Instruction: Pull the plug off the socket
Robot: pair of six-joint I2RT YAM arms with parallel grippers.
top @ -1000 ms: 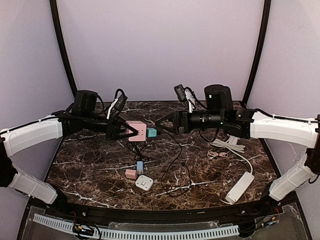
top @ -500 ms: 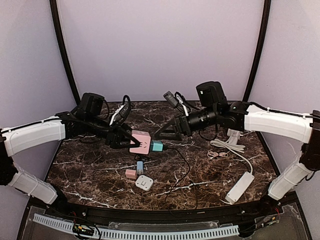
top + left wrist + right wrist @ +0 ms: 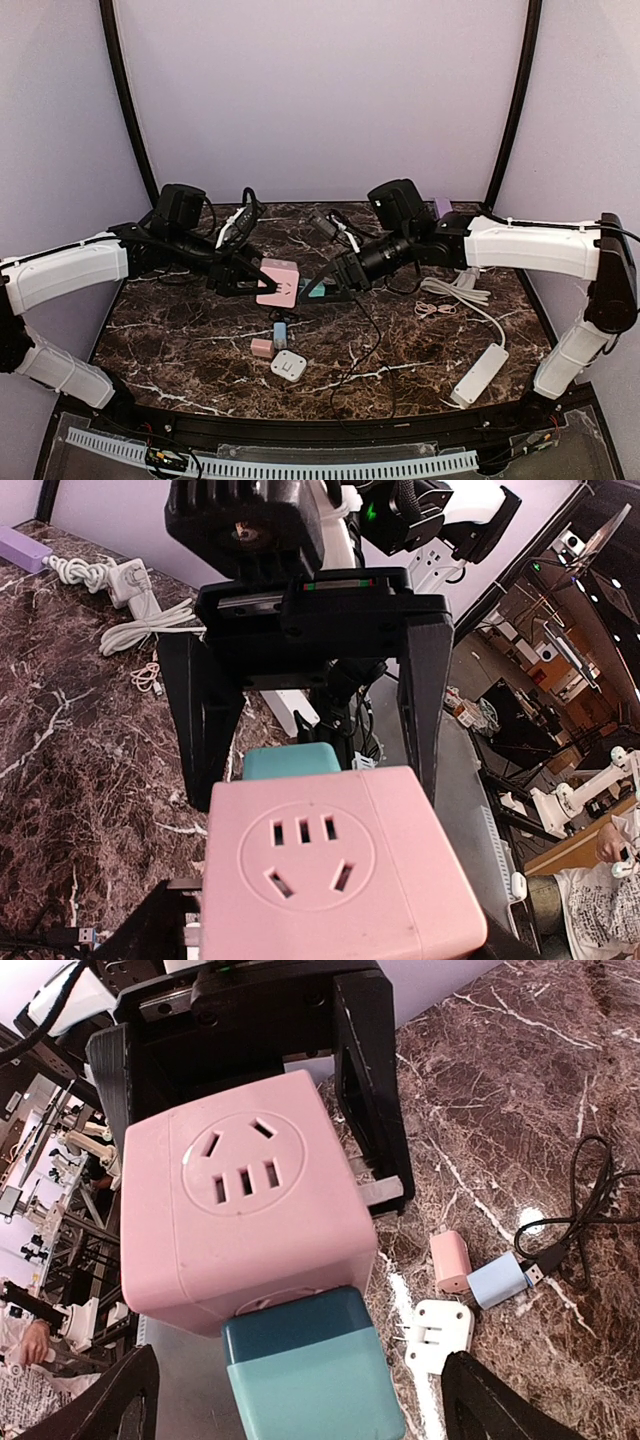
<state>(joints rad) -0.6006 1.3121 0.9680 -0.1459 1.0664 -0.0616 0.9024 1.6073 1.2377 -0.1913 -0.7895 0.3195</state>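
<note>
Left pincer point(image 3: 258, 284) grips smooth pink cube socket point(image 3: 340, 875) — right pincer point(image 3: 322, 289) wide, seemingly straddling boxy teal plug point(image 3: 310, 1380).

Right fingers point(image 3: 500, 1410) swung lower, now straddling teal plug point(image 3: 310, 1370); socket point(image 3: 278, 282) shifted nearer.

- socket point(image 3: 340, 880): pink plastic, smooth, matt
- plug point(image 3: 310, 1385): teal plastic, smooth, faint sheen
- table point(image 3: 180, 330): dark marble-look top, white veins, polished, catching light
- right gripper point(image 3: 315, 770): black plastic, matt
- arm shells point(image 3: 65, 272): white plastic, smooth
- power strip point(image 3: 480, 372): white plastic, smooth
- cable point(image 3: 590, 1200): black, rubbery look
</note>
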